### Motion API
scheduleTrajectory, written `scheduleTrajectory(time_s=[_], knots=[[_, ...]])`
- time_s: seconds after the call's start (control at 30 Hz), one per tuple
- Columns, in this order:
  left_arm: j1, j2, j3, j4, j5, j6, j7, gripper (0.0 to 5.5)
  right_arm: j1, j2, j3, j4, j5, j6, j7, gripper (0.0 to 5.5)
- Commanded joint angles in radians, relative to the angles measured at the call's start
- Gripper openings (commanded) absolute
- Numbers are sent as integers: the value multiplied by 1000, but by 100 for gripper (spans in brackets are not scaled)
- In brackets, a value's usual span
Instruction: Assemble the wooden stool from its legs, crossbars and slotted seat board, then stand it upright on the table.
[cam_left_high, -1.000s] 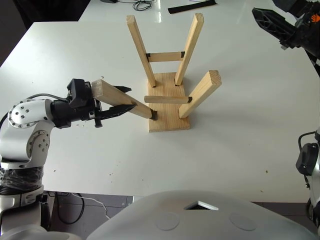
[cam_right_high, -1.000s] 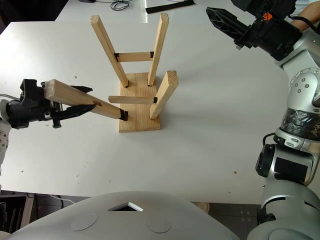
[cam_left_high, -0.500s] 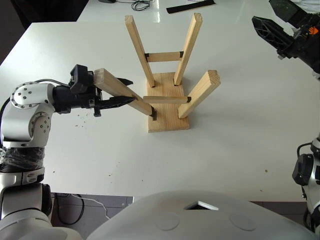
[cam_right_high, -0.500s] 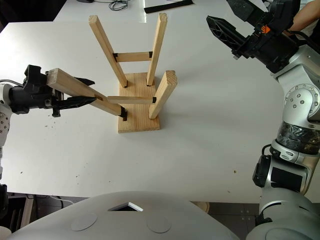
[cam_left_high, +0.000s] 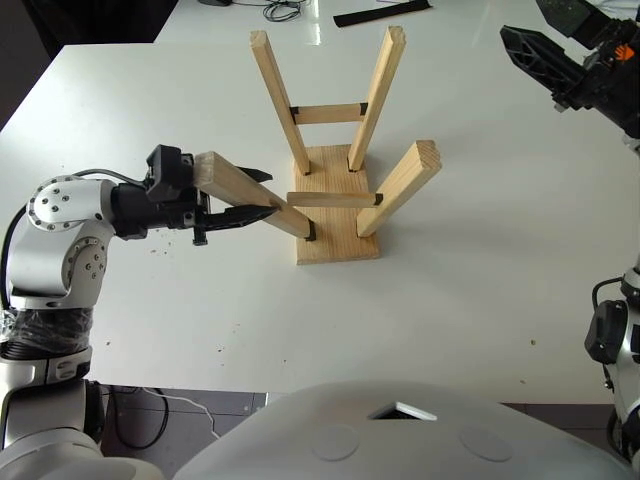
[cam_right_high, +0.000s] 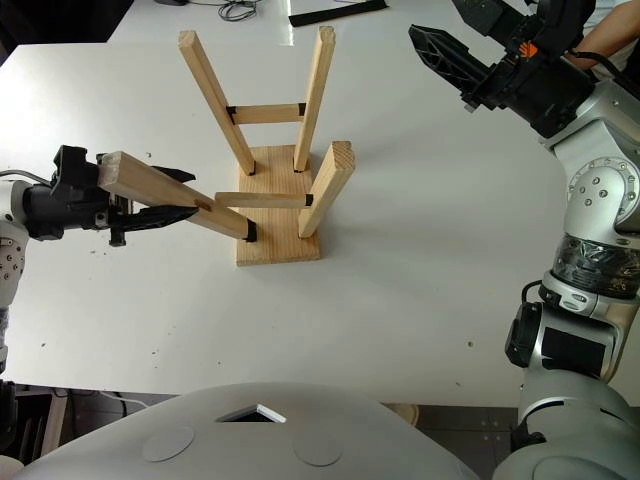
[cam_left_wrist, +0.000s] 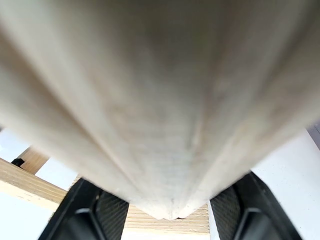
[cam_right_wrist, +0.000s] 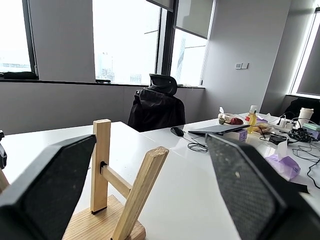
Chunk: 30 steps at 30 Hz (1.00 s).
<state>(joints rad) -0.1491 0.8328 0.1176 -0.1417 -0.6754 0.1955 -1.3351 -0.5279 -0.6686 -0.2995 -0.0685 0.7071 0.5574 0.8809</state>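
Seat board (cam_left_high: 338, 225) lies flat mid-table (cam_left_high: 480, 250), legs pointing up. Two far legs (cam_left_high: 378, 98) stand upright, joined by a crossbar (cam_left_high: 330, 113). Near-left leg (cam_left_high: 240, 187) leans out toward the robot's left, its lower end at the board's corner and a second crossbar (cam_left_high: 335, 199) stopping just short of it. Left end effector (cam_left_high: 262, 195) pinches this leg near its free end. Right end effector (cam_left_high: 540, 28) is spread, raised over the table's far right.

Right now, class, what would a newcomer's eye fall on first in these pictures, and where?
An upside-down wooden stool stands mid-table, its seat board flat on the table and legs pointing up. The left gripper has its jaws shut on the near-left leg, which leans outward. The right gripper hangs over the far right corner, jaws open.
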Motion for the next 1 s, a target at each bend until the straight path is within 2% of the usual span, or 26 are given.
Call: scheduleTrajectory(time_s=[0.03, 0.37, 0.67, 0.8, 1.0], knots=[[-16, 51, -21, 73, 69, 15, -42, 204, 2, 2, 0, -31, 9, -1, -9, 403], [-127, 85, -96, 228, 118, -6, -167, 204, 117, 43, -14, -166, 66, 34, -77, 403], [-301, 92, -239, 395, 170, -34, -278, 204, 225, 103, -2, -359, 160, 100, -209, 403], [-309, 98, -249, 408, 164, -42, -278, 204, 290, 137, 27, -455, 206, 133, -277, 403], [-297, 81, -233, 397, 151, -21, -273, 204, 272, 167, 90, -488, 226, 153, -356, 403]])
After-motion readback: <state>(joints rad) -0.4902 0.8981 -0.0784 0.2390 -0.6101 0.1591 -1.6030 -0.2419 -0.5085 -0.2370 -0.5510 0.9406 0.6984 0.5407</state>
